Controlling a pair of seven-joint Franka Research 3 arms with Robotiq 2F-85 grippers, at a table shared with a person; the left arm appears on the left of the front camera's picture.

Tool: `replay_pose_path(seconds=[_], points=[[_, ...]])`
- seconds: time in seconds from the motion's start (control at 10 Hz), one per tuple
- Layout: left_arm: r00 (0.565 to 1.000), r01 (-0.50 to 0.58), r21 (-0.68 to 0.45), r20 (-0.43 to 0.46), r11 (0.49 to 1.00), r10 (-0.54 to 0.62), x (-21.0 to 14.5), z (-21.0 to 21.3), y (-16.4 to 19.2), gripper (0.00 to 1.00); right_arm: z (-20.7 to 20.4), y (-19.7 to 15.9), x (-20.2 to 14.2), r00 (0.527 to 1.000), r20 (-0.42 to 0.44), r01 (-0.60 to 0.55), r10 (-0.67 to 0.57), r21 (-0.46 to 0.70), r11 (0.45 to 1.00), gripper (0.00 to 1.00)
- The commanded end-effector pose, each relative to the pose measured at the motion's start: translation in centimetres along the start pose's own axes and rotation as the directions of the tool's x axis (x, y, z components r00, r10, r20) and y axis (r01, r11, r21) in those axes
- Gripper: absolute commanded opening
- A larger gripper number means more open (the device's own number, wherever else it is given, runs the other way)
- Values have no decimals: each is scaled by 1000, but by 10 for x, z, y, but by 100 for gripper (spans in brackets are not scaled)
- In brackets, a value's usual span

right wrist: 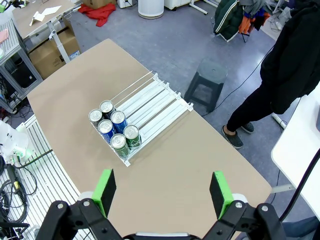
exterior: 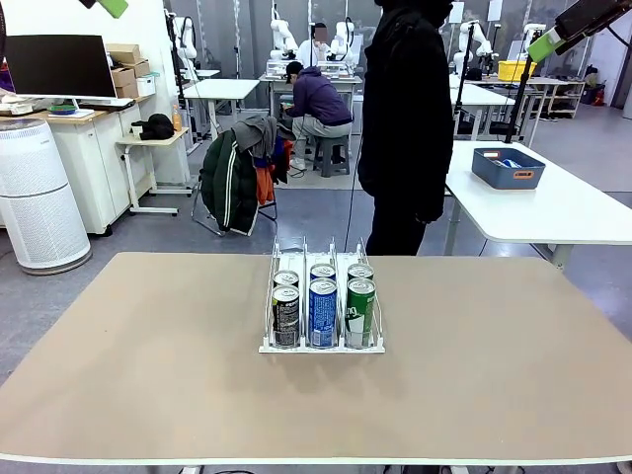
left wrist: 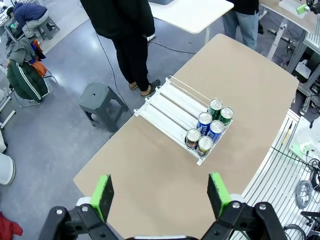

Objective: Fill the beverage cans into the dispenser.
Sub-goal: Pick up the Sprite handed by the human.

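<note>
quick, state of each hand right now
left hand: open, holding nothing
right hand: open, holding nothing

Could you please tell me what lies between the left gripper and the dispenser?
In the left wrist view, the stretch of table between the open left gripper and the dispenser is bare; the cans all stand inside the dispenser.

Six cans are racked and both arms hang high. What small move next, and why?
Probably hold the left pincer and right pincer open above the table and wait for the person to bring more: the six cans all stand in the dispenser, two per lane at its near end, with lane room behind.
</note>
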State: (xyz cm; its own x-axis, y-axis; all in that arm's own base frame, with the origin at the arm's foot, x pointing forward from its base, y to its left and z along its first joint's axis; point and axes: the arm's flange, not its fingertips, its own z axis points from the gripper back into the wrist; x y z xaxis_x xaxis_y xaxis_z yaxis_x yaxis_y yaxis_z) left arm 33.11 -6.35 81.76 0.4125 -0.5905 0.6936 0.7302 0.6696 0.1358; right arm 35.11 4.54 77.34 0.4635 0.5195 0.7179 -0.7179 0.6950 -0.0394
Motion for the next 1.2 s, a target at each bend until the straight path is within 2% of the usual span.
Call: replay_pose_path(seconds=[0.0,1.1], points=[[1000,-5,0,-1,1000,5,0,0,1,100,0,1,1,1000,4,9,-9,0,1000,100],[1000,-5,0,-1,1000,5,0,0,1,100,0,1,1,1000,4,9,-9,0,1000,100]])
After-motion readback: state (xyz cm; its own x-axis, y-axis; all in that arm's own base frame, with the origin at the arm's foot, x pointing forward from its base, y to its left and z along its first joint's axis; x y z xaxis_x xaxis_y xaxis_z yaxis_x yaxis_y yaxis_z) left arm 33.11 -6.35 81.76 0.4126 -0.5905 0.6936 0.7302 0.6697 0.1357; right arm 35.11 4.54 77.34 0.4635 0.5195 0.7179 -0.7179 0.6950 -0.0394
